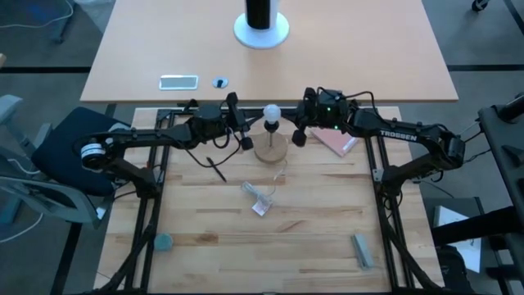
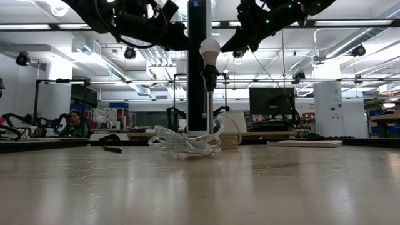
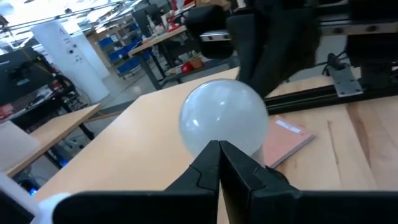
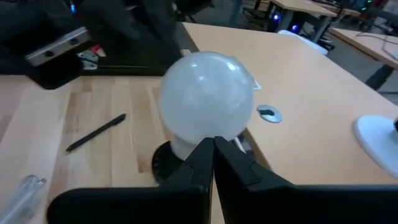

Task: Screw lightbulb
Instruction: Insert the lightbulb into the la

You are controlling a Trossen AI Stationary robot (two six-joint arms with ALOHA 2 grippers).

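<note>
High view looks down on the lightbulb (image 1: 271, 111) standing upright in its black socket (image 1: 271, 127) on a round wooden base (image 1: 271, 148) near the far edge of the wooden counter (image 1: 213, 238). The left gripper (image 1: 244, 133) sits just left of it and the right gripper (image 1: 300, 131) just right, both with jaws pressed together and holding nothing; each wrist view shows the white globe close beyond the closed fingertips. A white cord (image 1: 264, 197) coils toward the middle of the counter beside a small clear packet (image 1: 260, 208). A black pen (image 1: 215, 168) lies left of the base, a reddish pad (image 1: 336, 141) lies right under the right arm, and a grey block (image 1: 164, 242) and a grey bar (image 1: 362, 250) rest well apart near the front.
</note>
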